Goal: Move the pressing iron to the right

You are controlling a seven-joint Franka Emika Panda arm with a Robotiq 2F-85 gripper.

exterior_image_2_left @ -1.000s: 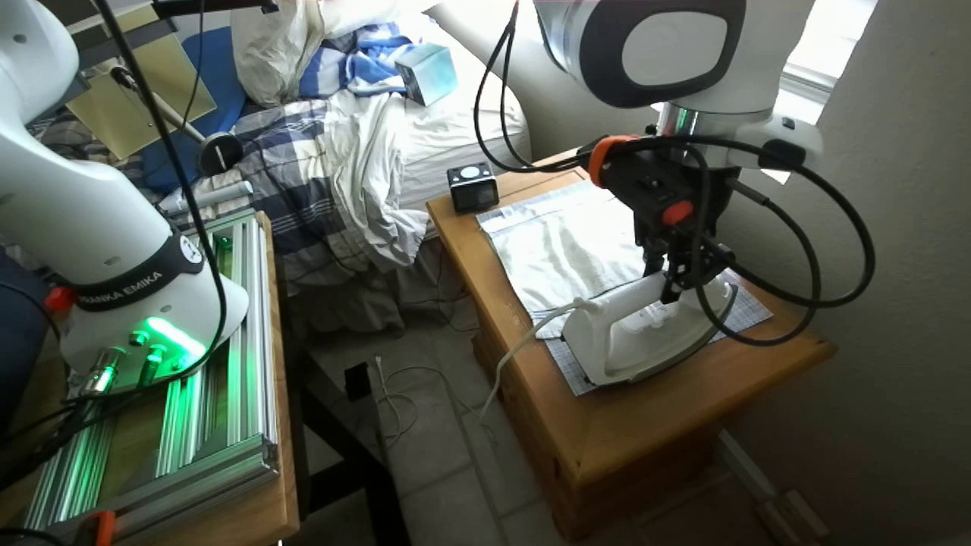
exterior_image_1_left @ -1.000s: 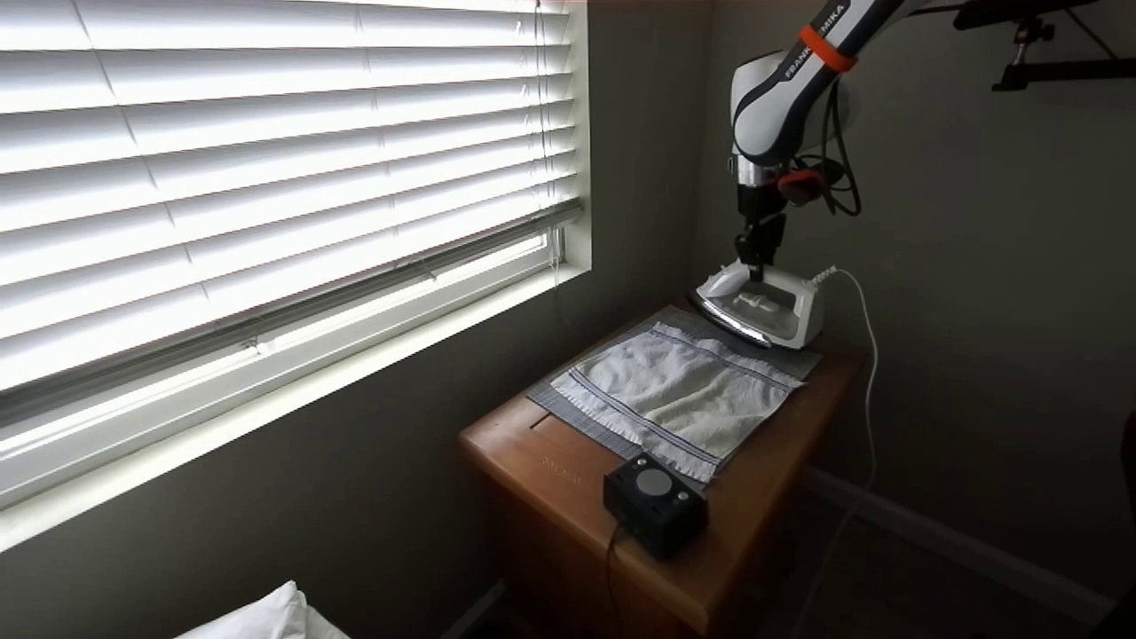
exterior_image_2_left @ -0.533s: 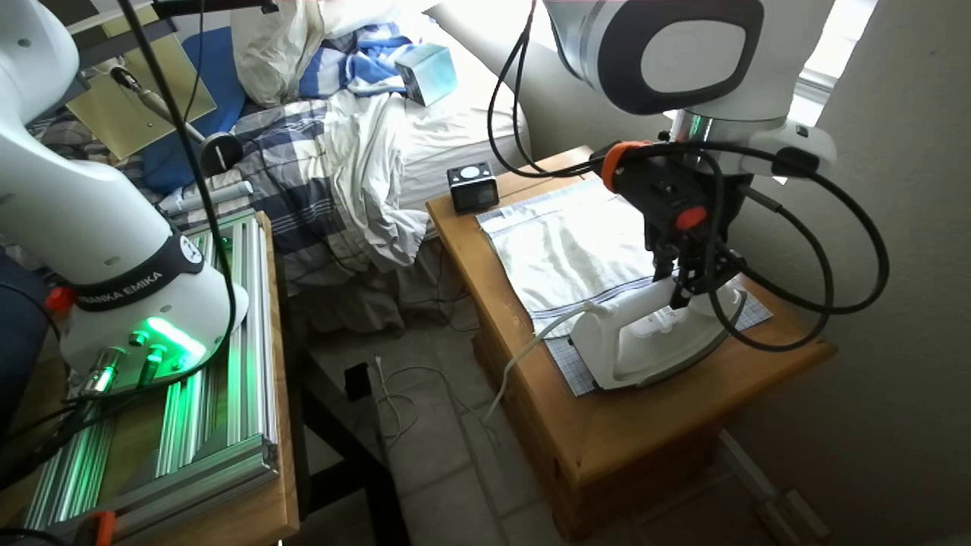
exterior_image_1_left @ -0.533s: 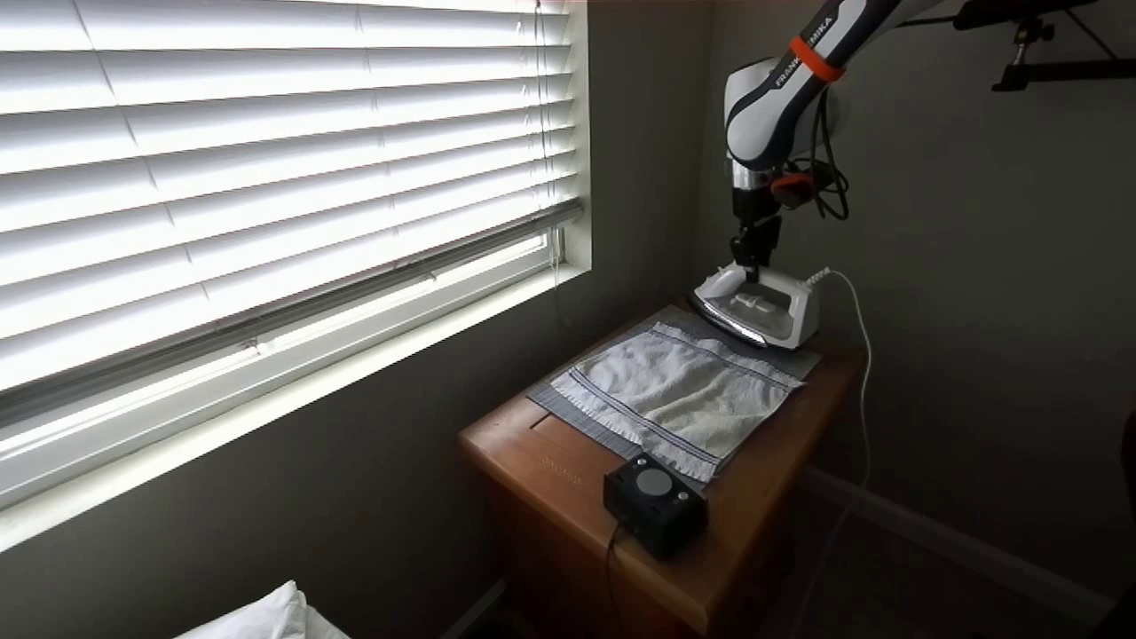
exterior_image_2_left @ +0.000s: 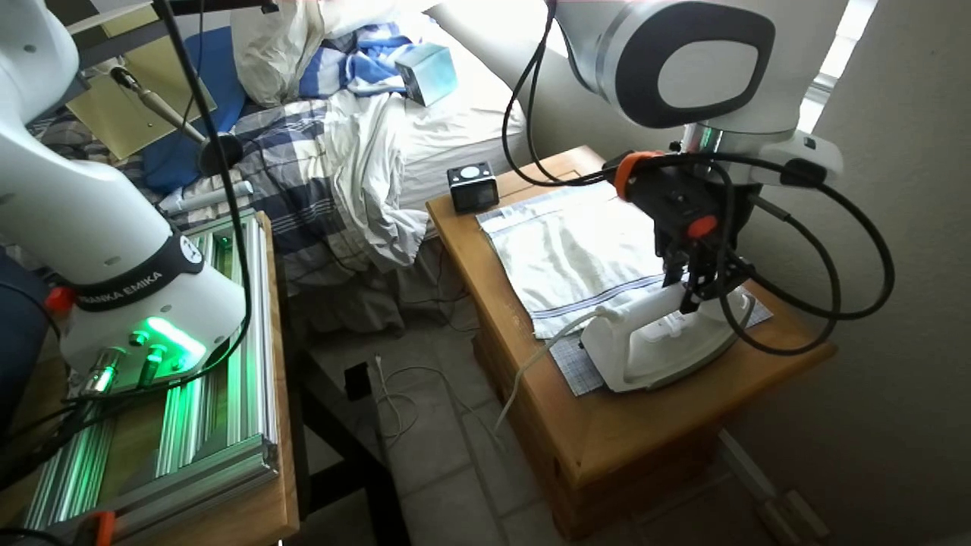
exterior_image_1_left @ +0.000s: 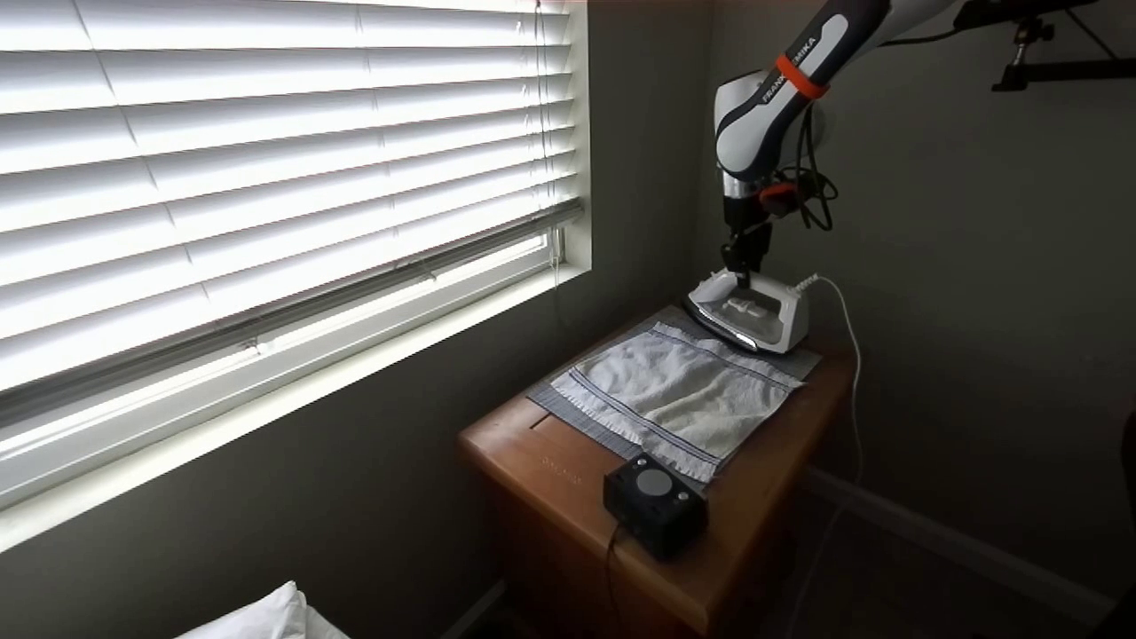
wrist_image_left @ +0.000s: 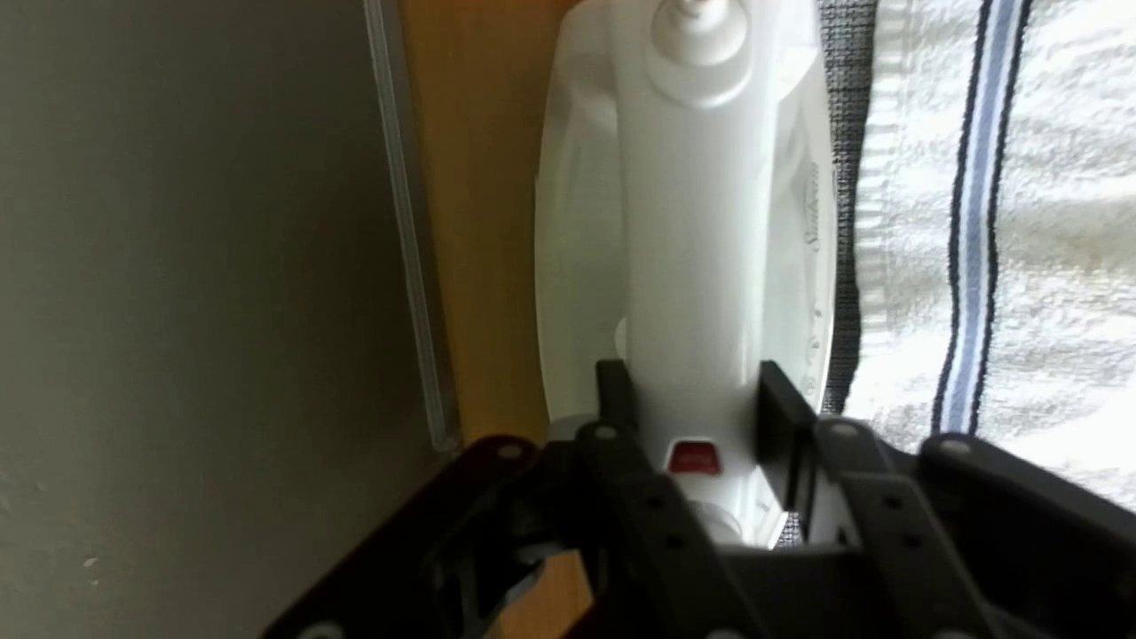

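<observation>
while my pincer (wrist_image_left: 697,399) clamped the pressing iron (exterior_image_2_left: 671,350) by its handle (wrist_image_left: 697,248), the striped cloth (exterior_image_1_left: 679,390) lay lower, beside my pincer.

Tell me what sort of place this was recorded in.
Most likely a bedroom in a home: a rumpled bed shows in an exterior view, a small wooden table stands near it, and blinds cover most of a window.

The iron (wrist_image_left: 697,266) is white, the white towel (exterior_image_1_left: 683,386) striped blue.
</observation>
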